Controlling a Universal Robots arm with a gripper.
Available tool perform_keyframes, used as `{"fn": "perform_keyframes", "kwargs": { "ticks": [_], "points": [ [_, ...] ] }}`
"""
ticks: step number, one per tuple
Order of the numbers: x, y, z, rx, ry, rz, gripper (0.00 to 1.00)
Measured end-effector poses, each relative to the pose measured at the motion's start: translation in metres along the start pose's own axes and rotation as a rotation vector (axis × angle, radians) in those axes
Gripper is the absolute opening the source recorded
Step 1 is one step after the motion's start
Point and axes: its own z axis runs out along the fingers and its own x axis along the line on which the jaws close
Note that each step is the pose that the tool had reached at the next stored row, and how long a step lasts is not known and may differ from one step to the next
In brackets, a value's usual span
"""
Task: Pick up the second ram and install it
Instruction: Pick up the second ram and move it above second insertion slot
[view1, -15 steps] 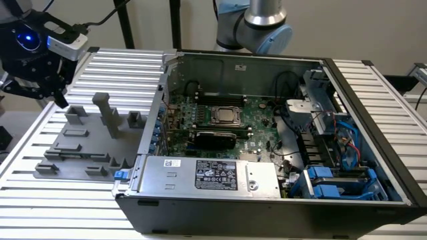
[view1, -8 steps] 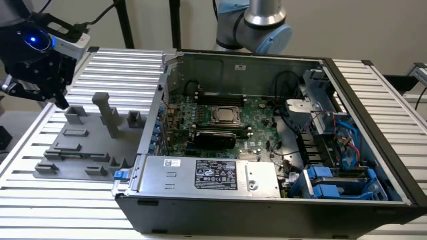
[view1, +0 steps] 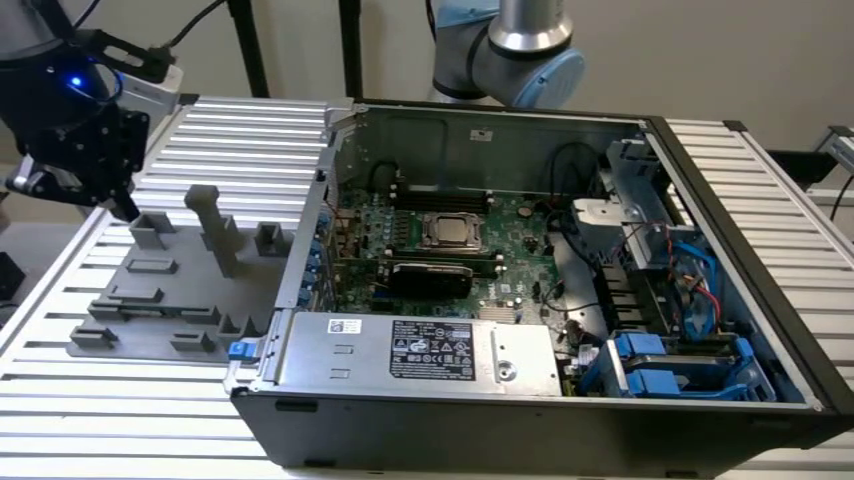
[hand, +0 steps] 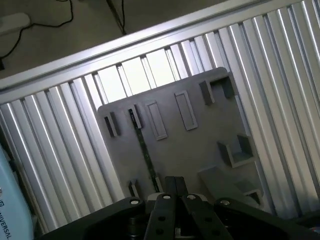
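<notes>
**Jaws closed above the second ram on the fixture plate**

In the wrist view, the gripper (hand: 176, 186) is seen nearest, with its jaws pressed together and nothing clamped between them. Below the fingertips, one end of the second ram (hand: 142, 145) is found. It is seen edge-on as a thin dark strip, standing on its long edge on the grey fixture plate (hand: 200, 150), with small grey blocks at both ends. The fingertips do not touch it. Under the plate, the slatted metal desk (hand: 280, 60) is seen.

In the exterior view, the open computer case (view1: 534, 425) is placed nearest on the desk (view1: 134, 420), with the power supply (view1: 427, 350) at its front. The motherboard (view1: 521, 215) and the CPU socket (view1: 454, 232) are seen deeper inside. At the exterior view's left, the fixture plate (view1: 160, 300) lies beside the case, and a tall grey post (view1: 214, 225) stands on it. The gripper (view1: 124, 208) is held well above this plate. At the back, behind the case, the base of the arm (view1: 527, 45) is seen.
</notes>
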Motion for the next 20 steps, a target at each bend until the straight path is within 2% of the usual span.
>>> {"fn": "perform_keyframes", "kwargs": {
  "ticks": [4,8,15,20],
  "points": [
    [0.0,0.0,0.0011,-0.0039,0.0021,-0.073,0.11],
    [0.0,0.0004,0.0025,-0.005,0.0028,-0.136,0.11],
    [0.005,0.0103,0.0056,-0.0058,0.0034,-0.173,0.11],
    [0.008,0.0107,0.0076,-0.0064,0.0039,-0.204,0.11]
  ]
}}
